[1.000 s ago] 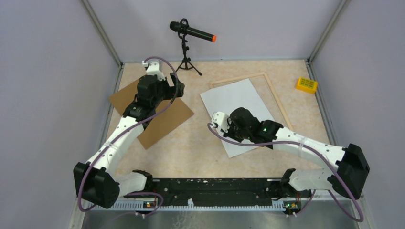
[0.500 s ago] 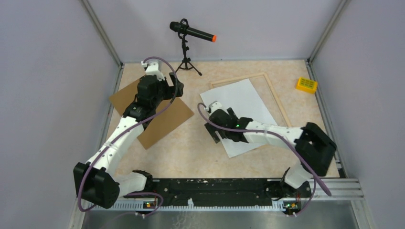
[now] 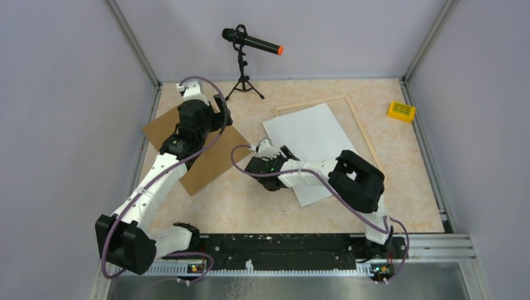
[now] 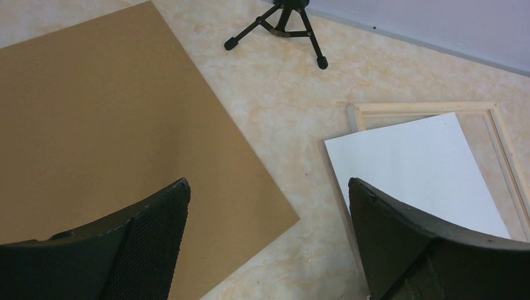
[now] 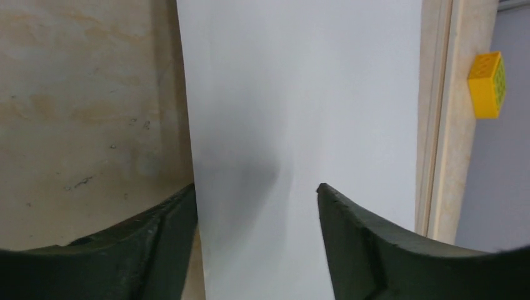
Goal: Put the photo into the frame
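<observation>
Counts: one photo (image 3: 312, 134), one frame (image 4: 425, 107), one brown backing board (image 3: 215, 159), one microphone on a tripod (image 3: 250, 42), one yellow studded block (image 3: 400, 110), two arms.
Photo: plain white side up, picture side not visible. Lies skewed across the frame, far-right part inside the rails, left side spilling over the left rail.
Frame: pale wood, flat on the table, right of centre. Far rail and right rail show. Left rail runs under the photo just past its far corner. Near rail is hidden by the photo and the right arm.
Left gripper (image 4: 269, 187): jaws spread wide, nothing between them. Hangs above the backing board's edge, well apart from the photo.
Right gripper (image 5: 256, 187): jaws apart, holding nothing. Sits at the photo's left edge, one finger over the table, the other over the paper. It looks just above the sheet; contact unclear.
Backing board: left side of the table, partly covered by the left arm in the top view, cut off in the wrist view.
Block: far right, outside the frame, near the wall.
Microphone: far edge of the table; only its tripod legs show in the left wrist view.
</observation>
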### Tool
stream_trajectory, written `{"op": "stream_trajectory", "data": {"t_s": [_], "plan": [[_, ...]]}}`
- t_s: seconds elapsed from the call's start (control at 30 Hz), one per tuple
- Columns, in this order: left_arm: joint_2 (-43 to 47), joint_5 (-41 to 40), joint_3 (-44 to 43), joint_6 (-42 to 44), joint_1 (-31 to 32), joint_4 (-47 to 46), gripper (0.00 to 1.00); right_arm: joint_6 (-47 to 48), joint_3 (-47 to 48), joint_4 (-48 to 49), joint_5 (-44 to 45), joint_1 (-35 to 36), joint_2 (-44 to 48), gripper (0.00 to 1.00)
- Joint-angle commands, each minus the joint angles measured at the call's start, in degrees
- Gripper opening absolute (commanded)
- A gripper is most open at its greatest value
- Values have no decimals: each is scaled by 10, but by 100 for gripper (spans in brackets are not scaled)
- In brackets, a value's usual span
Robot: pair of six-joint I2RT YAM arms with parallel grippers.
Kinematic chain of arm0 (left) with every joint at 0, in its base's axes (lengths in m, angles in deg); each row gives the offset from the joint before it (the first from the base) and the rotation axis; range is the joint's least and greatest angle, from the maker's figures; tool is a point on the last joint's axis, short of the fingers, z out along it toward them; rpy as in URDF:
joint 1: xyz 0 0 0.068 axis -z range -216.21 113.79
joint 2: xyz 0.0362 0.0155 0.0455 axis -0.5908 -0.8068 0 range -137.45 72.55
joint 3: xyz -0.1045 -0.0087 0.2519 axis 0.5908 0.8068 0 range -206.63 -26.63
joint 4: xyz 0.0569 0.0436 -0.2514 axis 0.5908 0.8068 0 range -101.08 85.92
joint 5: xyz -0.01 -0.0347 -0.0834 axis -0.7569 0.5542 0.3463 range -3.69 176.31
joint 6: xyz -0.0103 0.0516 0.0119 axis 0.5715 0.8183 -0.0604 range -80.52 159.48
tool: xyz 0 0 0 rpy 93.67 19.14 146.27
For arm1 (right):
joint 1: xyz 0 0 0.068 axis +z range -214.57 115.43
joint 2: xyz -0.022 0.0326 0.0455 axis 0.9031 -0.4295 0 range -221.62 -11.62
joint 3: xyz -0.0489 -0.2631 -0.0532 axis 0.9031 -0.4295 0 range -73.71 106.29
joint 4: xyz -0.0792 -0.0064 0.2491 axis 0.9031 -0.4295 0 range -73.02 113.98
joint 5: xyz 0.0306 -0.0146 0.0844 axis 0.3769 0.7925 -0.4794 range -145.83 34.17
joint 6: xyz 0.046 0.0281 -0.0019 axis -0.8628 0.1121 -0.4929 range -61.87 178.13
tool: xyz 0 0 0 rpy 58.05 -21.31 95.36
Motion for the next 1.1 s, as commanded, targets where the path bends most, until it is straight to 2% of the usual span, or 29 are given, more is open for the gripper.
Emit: {"op": "stream_trajectory", "data": {"t_s": [0.0,0.07,0.17,0.33,0.7,1.07], "plan": [[17,-13,-24,-4,-2,-7,99,-11,31,-14,53,4,-12,62],[18,-11,-24,-4,-2,-8,99,-7,35,-16,53,3,-9,51],[17,-4,-24,-4,-2,-9,99,-2,38,-18,52,4,6,27],[18,0,-23,-3,-2,-11,99,2,29,-11,42,-6,33,1],[18,13,-21,-2,-2,-18,99,-2,-10,39,-12,-70,67,0],[16,20,-19,-2,-2,-20,99,6,23,79,-44,-98,29,0]]}}
